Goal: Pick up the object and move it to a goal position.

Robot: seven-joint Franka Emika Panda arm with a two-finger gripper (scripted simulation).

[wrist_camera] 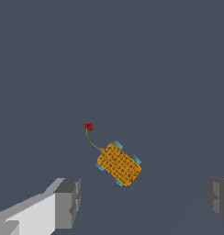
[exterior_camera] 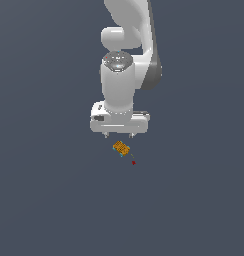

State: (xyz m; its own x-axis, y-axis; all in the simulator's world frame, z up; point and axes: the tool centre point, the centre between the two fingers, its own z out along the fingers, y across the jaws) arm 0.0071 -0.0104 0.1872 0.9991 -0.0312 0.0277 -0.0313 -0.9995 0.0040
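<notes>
Open floor surrounds the block (wrist_camera: 119,164); only a red marker (wrist_camera: 88,126) sits near

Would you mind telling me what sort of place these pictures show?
Most likely a bare simulated test scene, not a real room: a flat, featureless grey ground, a smooth white robot arm with its pincer open, and only a tiny orange block with a red dot beside it.
</notes>
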